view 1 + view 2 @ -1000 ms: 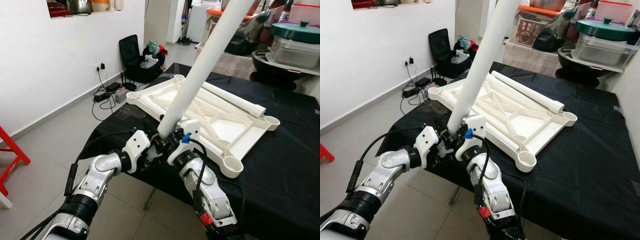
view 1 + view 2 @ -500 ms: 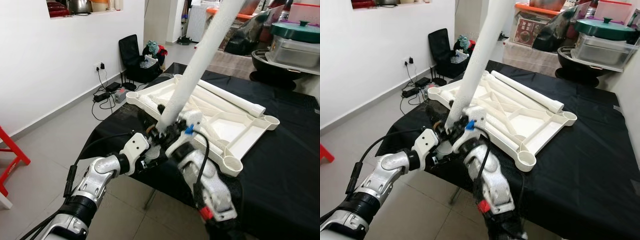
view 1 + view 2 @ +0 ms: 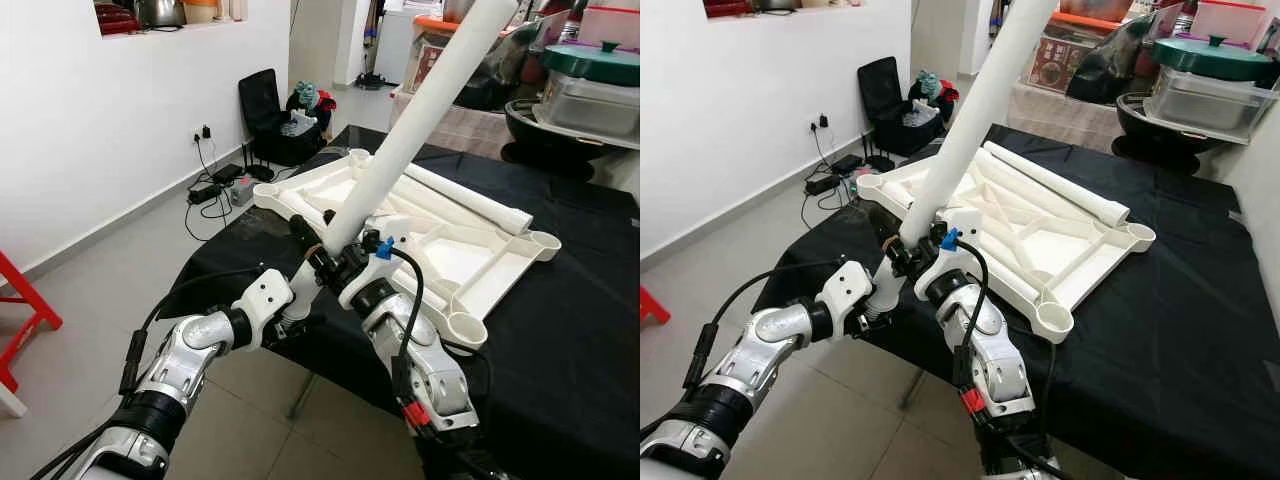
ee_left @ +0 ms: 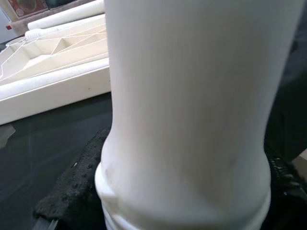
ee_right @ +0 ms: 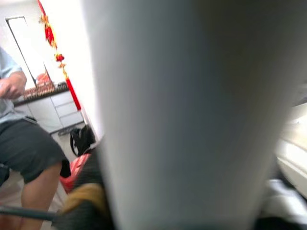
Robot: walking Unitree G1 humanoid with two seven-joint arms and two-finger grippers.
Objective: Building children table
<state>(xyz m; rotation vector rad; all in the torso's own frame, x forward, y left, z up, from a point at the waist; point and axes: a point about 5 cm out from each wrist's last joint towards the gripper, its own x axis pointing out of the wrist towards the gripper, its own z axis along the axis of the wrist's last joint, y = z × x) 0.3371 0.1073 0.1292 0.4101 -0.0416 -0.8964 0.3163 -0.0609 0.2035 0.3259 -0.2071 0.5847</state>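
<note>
We clamp our left gripper (image 3: 312, 262) and right gripper (image 3: 352, 262) on the near end of the long white plastic table leg (image 3: 420, 115), slanting over the upturned white tabletop (image 3: 455, 260); light, stiff, slippery, so low grips suit.

We are looking at a lived-in home: grey floor tiles (image 3: 110, 290) are running up to a plain white wall (image 3: 100, 140) where chargers are hanging from a socket (image 3: 200, 133). Cooking pots (image 3: 588, 85) and storage boxes (image 3: 1060, 55) are crowding the far side (a kitchen corner, it seems), and an open black suitcase (image 3: 262, 100) is holding piled cloths and bags.
</note>
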